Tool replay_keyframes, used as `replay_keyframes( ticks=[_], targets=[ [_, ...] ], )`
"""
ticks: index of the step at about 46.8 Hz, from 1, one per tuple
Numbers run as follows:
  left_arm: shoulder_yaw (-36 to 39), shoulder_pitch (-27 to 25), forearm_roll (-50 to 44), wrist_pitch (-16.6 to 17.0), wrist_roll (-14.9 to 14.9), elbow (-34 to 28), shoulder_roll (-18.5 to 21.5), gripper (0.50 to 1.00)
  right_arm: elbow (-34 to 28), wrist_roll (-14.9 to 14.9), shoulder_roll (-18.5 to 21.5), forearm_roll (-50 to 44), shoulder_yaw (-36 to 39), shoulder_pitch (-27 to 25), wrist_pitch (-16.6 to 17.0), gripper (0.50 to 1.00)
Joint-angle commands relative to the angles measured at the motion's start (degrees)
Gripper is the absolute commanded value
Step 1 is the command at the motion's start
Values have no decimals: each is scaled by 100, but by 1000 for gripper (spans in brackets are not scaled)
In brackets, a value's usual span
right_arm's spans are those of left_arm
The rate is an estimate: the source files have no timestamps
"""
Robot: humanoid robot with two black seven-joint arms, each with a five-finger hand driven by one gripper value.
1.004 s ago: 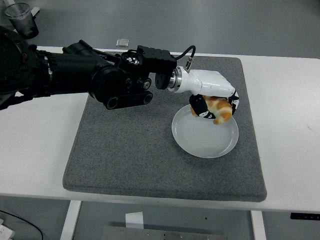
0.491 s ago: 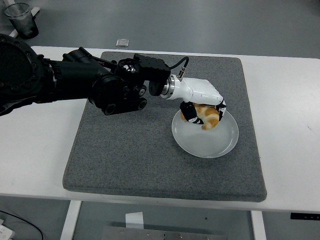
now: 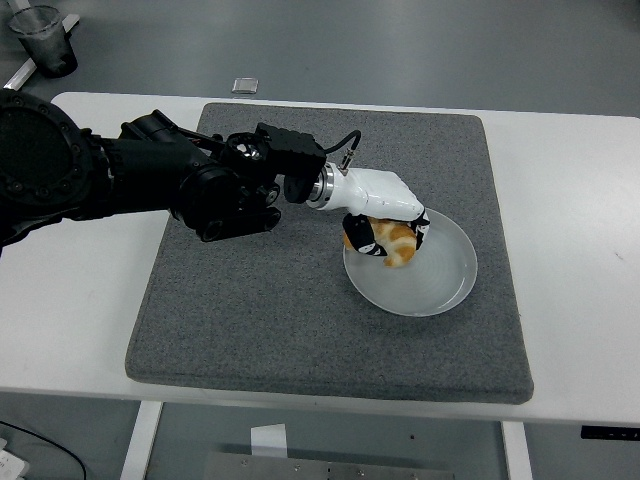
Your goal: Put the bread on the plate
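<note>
My left arm reaches in from the left edge across the grey mat [image 3: 260, 310]. Its white hand [image 3: 385, 232] is shut on a golden-brown piece of bread [image 3: 397, 243]. Hand and bread hang over the left part of the white round plate [image 3: 420, 285], which lies on the mat's right half. Whether the bread touches the plate's surface I cannot tell. The curled black-tipped fingers [image 3: 364, 236] cover part of the bread. The right arm is out of view.
The mat lies on a white table [image 3: 580, 230]. A clear cup [image 3: 40, 38] stands at the far left corner, off the table. A small clear object [image 3: 245, 85] lies just beyond the table's back edge.
The left hand has carried the bread leftward and down, from above the plate's right rim to its left part. The arm has drawn back to the left.
</note>
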Motion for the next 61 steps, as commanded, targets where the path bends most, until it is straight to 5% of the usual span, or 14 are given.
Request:
replay_keyframes(
  ticks=[1,48,53,56,61],
  targets=[
    [2,83,0,-1,0,51,0,500,0,0,0,1,0,1,0,932],
    [28,171,0,201,17,157,0,500,0,0,0,1,0,1,0,932],
    [28,180,0,245,17,157,0,550,0,0,0,1,0,1,0,932],
    [19,180,0,254,17,157,0,627,0,0,0,1,0,1,0,932],
    [19,189,-9,254,26,157,0,658,0,0,0,1,0,1,0,932]
  ],
)
